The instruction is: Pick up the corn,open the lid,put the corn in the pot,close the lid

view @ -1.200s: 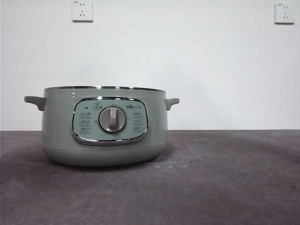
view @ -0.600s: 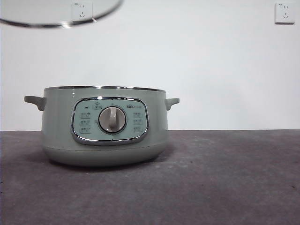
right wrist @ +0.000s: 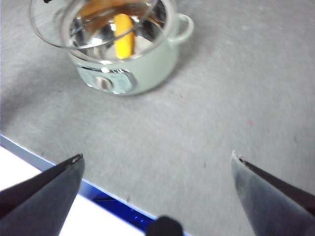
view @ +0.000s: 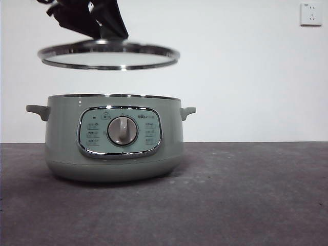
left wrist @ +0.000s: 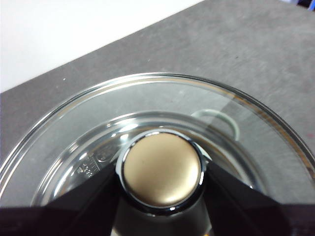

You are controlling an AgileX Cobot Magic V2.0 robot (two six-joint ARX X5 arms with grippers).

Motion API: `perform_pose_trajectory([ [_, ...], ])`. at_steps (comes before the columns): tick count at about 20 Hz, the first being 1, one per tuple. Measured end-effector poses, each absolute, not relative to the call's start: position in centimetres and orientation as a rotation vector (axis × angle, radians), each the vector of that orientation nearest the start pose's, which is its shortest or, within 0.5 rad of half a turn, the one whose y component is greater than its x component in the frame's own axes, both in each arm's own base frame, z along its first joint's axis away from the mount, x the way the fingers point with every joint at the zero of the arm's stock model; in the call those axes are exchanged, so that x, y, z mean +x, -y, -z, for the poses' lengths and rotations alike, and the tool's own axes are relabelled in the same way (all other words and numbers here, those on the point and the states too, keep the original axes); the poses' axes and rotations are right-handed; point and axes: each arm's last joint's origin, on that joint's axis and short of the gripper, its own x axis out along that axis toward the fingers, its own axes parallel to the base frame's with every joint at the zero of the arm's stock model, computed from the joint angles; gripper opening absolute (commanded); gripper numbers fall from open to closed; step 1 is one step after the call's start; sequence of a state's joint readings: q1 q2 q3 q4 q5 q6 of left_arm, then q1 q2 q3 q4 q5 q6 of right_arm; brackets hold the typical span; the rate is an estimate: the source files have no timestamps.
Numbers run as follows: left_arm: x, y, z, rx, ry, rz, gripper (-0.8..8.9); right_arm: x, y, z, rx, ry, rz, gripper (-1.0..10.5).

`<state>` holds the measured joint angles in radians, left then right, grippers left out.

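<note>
The pale green pot (view: 113,138) stands on the grey table, left of centre, uncovered. The glass lid (view: 108,55) with its steel rim hangs level a little above the pot's rim. My left gripper (view: 108,37) comes down from the top edge and is shut on the lid's knob (left wrist: 161,169), with one black jaw on each side. The corn (right wrist: 123,42) lies inside the pot (right wrist: 142,64), seen in the right wrist view under the lid (right wrist: 49,24). My right gripper (right wrist: 156,156) is open and empty, well away from the pot, above the table's front edge.
Bare grey table (view: 246,195) lies right of the pot. A wall socket (view: 311,14) is at the top right of the white wall. The table's front edge with a blue strip (right wrist: 98,194) shows below the right gripper.
Two seconds ago no lid was in view. It came in at the top left, tilted, and now hangs lower and level over the pot with the left gripper showing.
</note>
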<state>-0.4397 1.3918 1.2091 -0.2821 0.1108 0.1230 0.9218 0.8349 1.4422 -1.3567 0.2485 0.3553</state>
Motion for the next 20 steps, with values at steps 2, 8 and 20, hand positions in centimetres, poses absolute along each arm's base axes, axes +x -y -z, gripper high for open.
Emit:
perform_pose_trajectory([
  [2,28.9,13.9,-32.5,0.2,-0.447,0.561,-0.08,4.5,-4.8,-41.5,-0.053,-0.727,-0.503,5.0],
  [8,30.3,14.6,-30.8,0.205,-0.472,0.556,-0.08,2.9,-2.6,-40.9,0.025,-0.68,-0.493,5.0],
  [20,31.2,15.0,-29.3,0.213,-0.518,0.553,-0.08,3.0,-2.5,-40.9,0.018,-0.667,-0.463,5.0],
])
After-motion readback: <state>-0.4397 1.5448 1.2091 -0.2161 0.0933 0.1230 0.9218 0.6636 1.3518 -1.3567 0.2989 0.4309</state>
